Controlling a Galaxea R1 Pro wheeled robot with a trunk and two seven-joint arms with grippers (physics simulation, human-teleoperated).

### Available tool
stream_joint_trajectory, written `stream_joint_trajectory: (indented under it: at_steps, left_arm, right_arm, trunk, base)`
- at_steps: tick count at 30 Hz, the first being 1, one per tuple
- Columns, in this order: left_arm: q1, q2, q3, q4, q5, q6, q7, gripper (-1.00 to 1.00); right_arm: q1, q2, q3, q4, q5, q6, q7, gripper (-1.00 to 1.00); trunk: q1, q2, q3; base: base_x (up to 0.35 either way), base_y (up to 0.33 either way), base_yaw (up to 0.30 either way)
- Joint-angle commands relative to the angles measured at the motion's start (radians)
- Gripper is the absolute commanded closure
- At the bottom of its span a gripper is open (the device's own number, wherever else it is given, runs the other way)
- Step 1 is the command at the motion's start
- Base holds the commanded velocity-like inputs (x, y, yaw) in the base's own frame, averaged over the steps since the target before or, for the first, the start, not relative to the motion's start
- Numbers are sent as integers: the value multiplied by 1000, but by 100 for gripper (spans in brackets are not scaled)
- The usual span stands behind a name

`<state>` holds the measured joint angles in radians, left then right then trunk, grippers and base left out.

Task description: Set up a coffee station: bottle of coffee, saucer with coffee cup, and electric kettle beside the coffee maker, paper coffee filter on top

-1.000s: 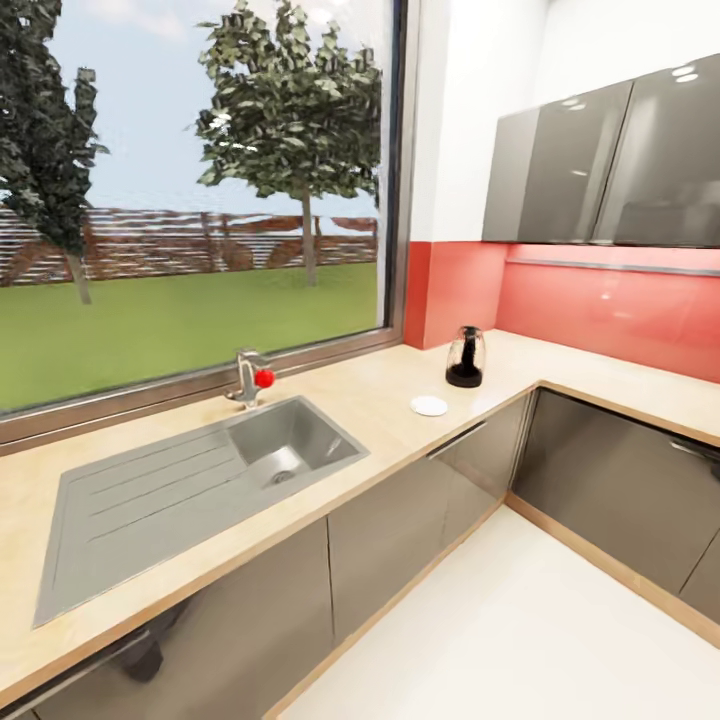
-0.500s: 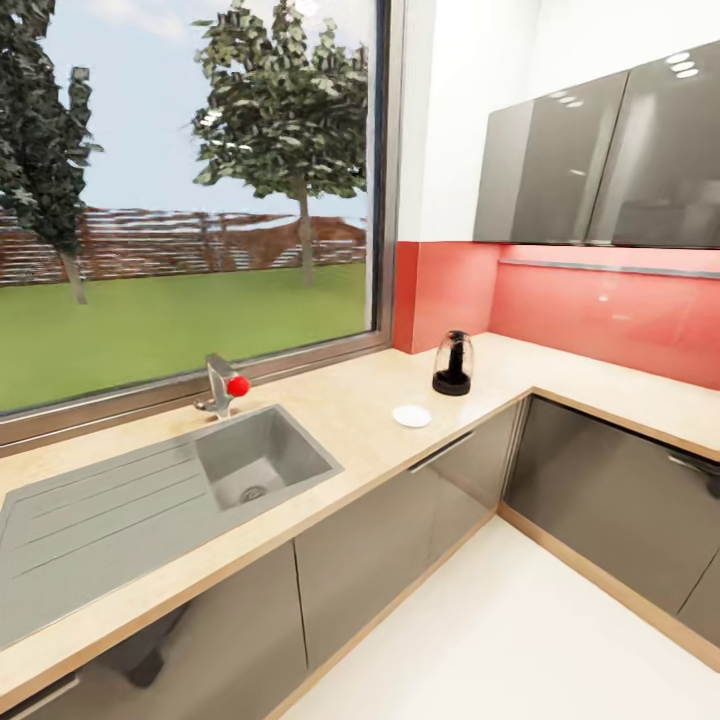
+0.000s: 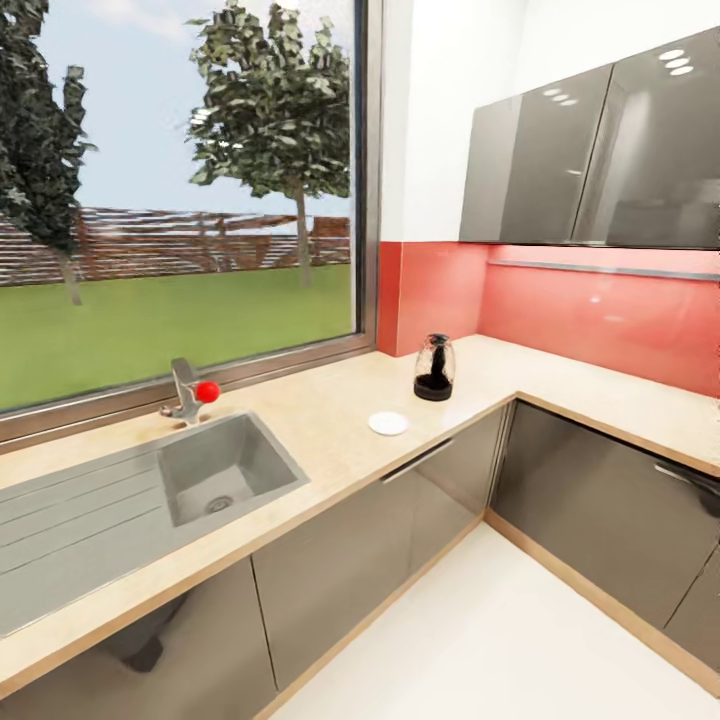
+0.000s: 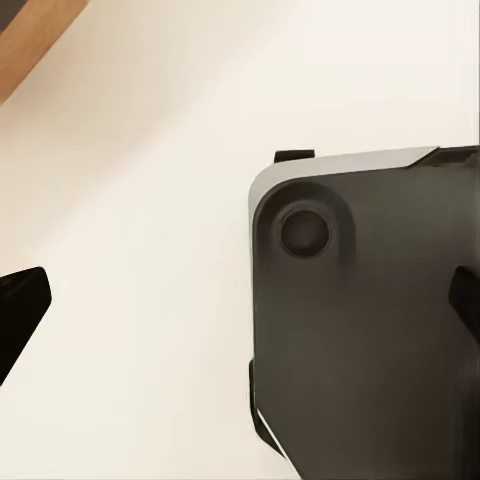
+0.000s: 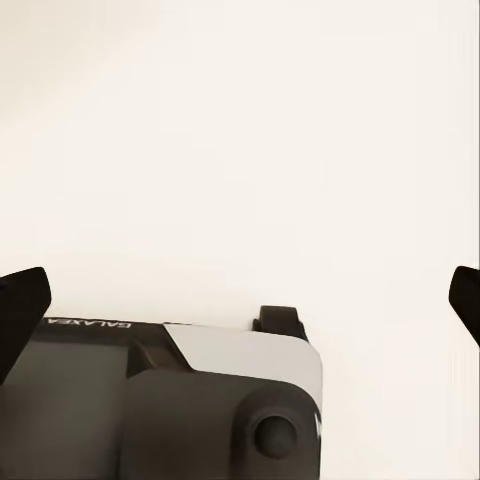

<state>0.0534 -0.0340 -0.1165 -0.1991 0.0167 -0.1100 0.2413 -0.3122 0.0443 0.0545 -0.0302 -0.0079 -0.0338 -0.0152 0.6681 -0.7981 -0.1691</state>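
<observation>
While our left fingers (image 4: 20, 310) and right fingers (image 5: 22, 300) stay spread and released, we see the electric kettle (image 3: 434, 368) on the bench (image 3: 330, 420), the saucer (image 3: 388, 423) just beside it.

Head view: we are looking forward and down from standing height across the corner of the kitchen countertop (image 3: 330, 420), from a few steps back. The steel sink (image 3: 215, 475) is sitting lower left of the frame, the window upper left, the grey wall cabinets upper right, the pale floor (image 3: 520, 650) lower right.

Left wrist view: we are pointing steeply down at the pale floor (image 4: 150, 250), near the robot's dark base (image 4: 360, 320), which is filling the right of the frame; a wood-coloured strip is crossing the upper left corner.

Right wrist view: we are also facing down at the floor (image 5: 240, 150), the base (image 5: 180, 400) lying along the lower edge.

All three views are sharing the floor; both wrist views are sharing the base.
</observation>
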Motion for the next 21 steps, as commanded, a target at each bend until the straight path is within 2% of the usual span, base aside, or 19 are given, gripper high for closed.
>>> stream_joint_trajectory:
  at_steps: [1, 5, 13, 21]
  left_arm:
    - [0, 0, -8, -1, 2, 0, 7, -100]
    - [0, 0, -8, 0, 2, 0, 7, -100]
    - [0, 0, -8, -1, 2, 0, 7, -100]
    - [0, 0, -7, 0, 2, 0, 7, -100]
  right_arm:
    - [-1, 0, 5, 1, -1, -3, -2, -100]
    - [-1, 1, 5, 1, -1, -3, -2, -100]
    - [-1, 2, 5, 1, -1, -3, -2, -100]
    - [-1, 2, 5, 2, -1, -3, -2, -100]
  trunk:
    - [0, -1, -1]
    - [0, -1, -1]
    - [0, -1, -1]
    - [0, -1, -1]
  base:
    - [103, -270, 39]
    - [102, -270, 162]
    - [104, -270, 262]
    - [190, -269, 276]
